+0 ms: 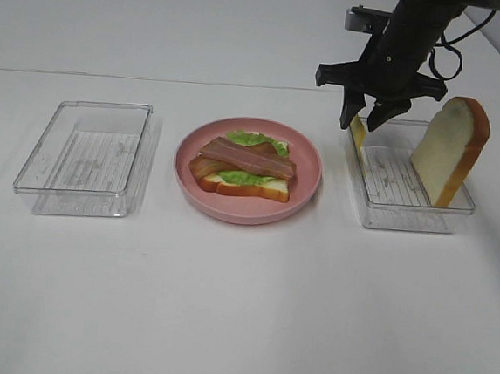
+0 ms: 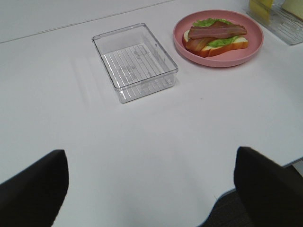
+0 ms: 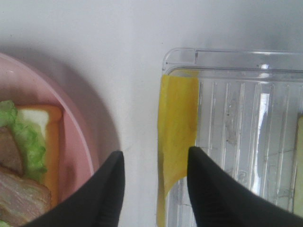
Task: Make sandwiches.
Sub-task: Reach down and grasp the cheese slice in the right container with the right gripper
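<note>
One cheese (image 3: 177, 118) leans on tray (image 3: 227, 54) wall, flanked by partly closed right gripper (image 3: 156, 152); left gripper (image 2: 150, 152) spread.

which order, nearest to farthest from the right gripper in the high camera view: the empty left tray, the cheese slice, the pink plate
From the right gripper:
1. cheese slice, just below the fingertips, leaning on the wall of the right tray.
2. pink plate, at the middle of the table, left of the gripper in this view.
3. empty tray, far left.

Stack (image 1: 245, 167) on plate (image 1: 184, 165) sits between left tray (image 1: 84, 157) and right tray (image 1: 405, 216), which holds bread (image 1: 446, 152) and cheese (image 1: 357, 129).
</note>
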Available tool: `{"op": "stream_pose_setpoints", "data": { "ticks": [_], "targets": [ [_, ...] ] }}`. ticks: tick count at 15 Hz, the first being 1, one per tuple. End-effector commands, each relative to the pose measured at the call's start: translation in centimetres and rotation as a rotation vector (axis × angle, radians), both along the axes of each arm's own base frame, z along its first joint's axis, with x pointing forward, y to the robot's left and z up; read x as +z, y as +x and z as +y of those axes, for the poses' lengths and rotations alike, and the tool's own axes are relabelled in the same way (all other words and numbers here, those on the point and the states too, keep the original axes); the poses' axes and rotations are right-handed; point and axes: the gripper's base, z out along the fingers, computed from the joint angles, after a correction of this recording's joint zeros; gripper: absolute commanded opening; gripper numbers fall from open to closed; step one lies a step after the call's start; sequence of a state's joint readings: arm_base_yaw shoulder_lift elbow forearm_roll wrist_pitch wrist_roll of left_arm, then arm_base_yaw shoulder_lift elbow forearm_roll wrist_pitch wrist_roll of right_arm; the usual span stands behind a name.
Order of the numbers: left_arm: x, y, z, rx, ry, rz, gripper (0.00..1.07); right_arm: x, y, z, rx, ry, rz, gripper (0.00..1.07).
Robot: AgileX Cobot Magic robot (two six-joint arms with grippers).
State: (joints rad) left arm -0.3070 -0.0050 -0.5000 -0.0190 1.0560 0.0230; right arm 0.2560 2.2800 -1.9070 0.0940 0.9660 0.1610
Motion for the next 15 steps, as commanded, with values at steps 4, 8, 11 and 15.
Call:
{"op": "stream_pose_setpoints", "data": {
  "ticks": [4,8,11,15],
  "targets": [
    [0.05,-0.30,0.02,-0.009,-0.018,-0.028,0.89,-0.05,0.27,-0.08,-0.007,-0.004,-0.023,0.42],
    [0.05,-0.30,0.02,-0.009,-0.018,-0.028,0.89,-0.04,0.37,-0.18,-0.003,-0.017,-0.035,0.42],
    [0.05,-0.30,0.02,-0.009,-0.018,-0.028,0.89,-0.04,0.38,-0.21,-0.002,-0.019,-0.036,0.42],
    [0.05,-0.30,0.02,-0.009,-0.018,-0.028,0.89,-0.05,0.37,-0.21,-0.002,-0.020,-0.035,0.42]
  ]
}}
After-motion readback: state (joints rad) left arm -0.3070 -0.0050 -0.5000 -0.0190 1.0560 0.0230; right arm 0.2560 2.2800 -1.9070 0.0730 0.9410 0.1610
